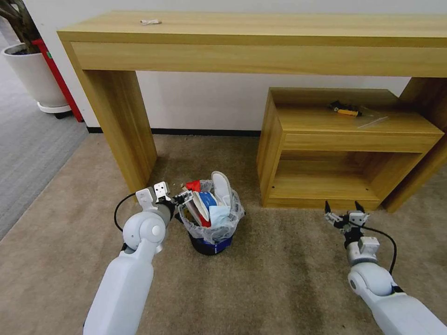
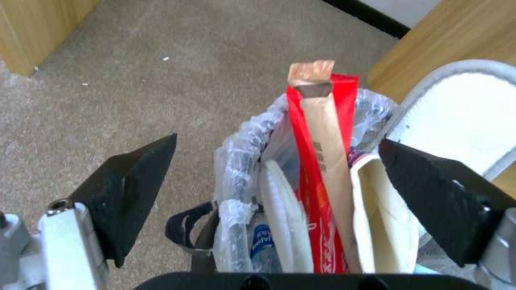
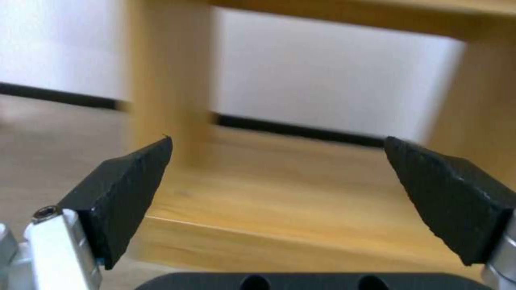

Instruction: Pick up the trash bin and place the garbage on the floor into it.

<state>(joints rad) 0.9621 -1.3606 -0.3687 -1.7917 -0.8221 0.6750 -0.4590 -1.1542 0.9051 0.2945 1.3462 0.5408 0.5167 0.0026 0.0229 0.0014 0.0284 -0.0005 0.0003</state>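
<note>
Head view: I judge collection finished; garbage (image 1: 212, 204) fills the trash bin (image 1: 210, 243). Left gripper (image 2: 277, 157) spread at its rim, right gripper (image 1: 342, 210) open, moving.

Open carpet (image 1: 279, 279) lies clear in front of the bin (image 1: 212, 244) and between the arms. Behind the bin, the table leg (image 1: 123, 125) blocks the left, the low shelf (image 1: 344, 149) the right. The bin's mouth is crammed: a slipper (image 1: 222, 186) and wrappers (image 2: 322, 161) stick up between the left end effector's (image 2: 277, 155) spread fingers.
</note>
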